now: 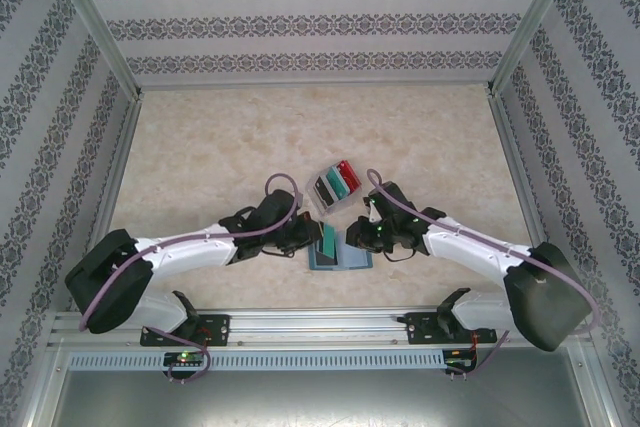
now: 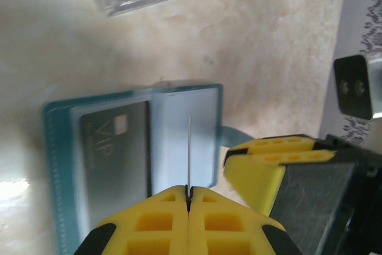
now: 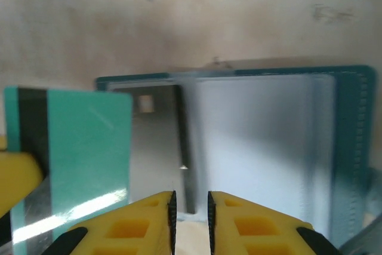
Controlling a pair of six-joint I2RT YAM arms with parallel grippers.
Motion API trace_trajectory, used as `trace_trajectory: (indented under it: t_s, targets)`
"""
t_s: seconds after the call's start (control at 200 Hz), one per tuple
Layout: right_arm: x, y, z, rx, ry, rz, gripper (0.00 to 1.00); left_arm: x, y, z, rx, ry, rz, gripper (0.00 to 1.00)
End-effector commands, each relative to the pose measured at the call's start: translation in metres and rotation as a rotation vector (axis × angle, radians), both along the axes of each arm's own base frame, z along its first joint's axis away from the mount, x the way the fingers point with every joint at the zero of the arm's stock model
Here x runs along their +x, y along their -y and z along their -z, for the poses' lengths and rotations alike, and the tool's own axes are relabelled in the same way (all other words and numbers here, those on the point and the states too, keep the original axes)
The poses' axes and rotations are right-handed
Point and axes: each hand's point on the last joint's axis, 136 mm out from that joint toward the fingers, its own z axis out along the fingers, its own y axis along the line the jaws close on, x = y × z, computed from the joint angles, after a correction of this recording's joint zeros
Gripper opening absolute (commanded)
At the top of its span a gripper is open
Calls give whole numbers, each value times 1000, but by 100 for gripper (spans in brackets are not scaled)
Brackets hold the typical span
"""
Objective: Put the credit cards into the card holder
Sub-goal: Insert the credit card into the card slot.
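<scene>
Teal-blue folding leather-like card holder (image 2: pixel 173 141) open at worktop's (image 1: pixel 220 147) near edge, grey "VIP" card (image 2: pixel 113 153) sleeved inside, left gripper (image 2: pixel 188 198) pinching teal-green plastic card (image 3: pixel 77 147), right gripper (image 3: pixel 190 207) narrowly parted, grip unclear

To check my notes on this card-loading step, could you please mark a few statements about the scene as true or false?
1. The card holder lies open on the table. True.
2. The left gripper is shut on a red card. False: it pinches a teal-green card with a dark stripe, held on edge over the holder.
3. A dark card marked VIP sits in one pocket of the holder. True.
4. The clear tray holds nothing. False: cards stand in it, among them a red card.
</scene>
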Motion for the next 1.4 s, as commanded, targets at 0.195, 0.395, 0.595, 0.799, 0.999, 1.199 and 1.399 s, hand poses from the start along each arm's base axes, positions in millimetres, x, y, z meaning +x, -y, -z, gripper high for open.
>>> trace_trajectory:
  t_s: [0.195, 0.395, 0.595, 0.799, 0.999, 1.199, 1.399]
  targets:
    - [-4, 40, 37, -151, -14, 51, 21, 8, 15, -1, -42, 133, -50, 0]
    - [-7, 47, 45, -171, -27, 61, 21, 4, 25, 8, -20, 132, -29, 0]
    - [-11, 51, 56, -193, -53, 67, 20, 4, 22, 26, -25, 107, -73, 0]
    - [-16, 54, 64, -208, -76, 64, 20, 0, 30, 37, -10, 90, -66, 0]
    - [-17, 56, 66, -216, -79, 63, 20, -7, 43, 48, -43, 72, -56, 0]
    - [-20, 61, 69, -230, -85, 73, 20, -11, 42, 54, -31, 58, -58, 0]
    - [-19, 65, 69, -237, -86, 82, 21, -17, 39, 56, 12, 42, -15, 0]
